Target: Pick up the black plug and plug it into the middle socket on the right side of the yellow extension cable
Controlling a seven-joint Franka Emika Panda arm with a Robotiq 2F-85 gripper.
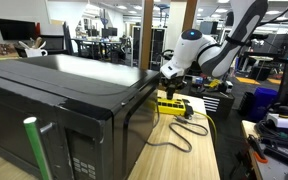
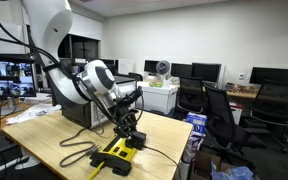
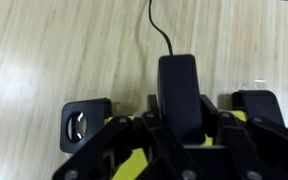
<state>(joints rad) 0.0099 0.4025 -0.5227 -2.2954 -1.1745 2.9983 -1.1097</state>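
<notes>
The jaws grip the small black plastic plug (image 3: 179,90) just above the long bright-yellow extension strip (image 2: 115,153) on the wooden worktop (image 2: 54,135). Pickup looks done. Pressing the plug fully into its socket seems to remain.

Counts: 1 arm (image 2: 69,75), 1 gripper (image 2: 127,128). 1 yellow extension cable (image 2: 117,153). 1 black plug (image 3: 179,90), with 1 thin cord (image 3: 159,30) leaving at 12 o'clock. Wrist view: 1 exposed round socket (image 3: 79,125), 8 o'clock of the plug. 1 black microwave (image 1: 64,100). 1 wooden table (image 2: 54,135). 3 office chairs (image 2: 224,115), 3 o'clock of the table. Several back-wall monitors.
</notes>
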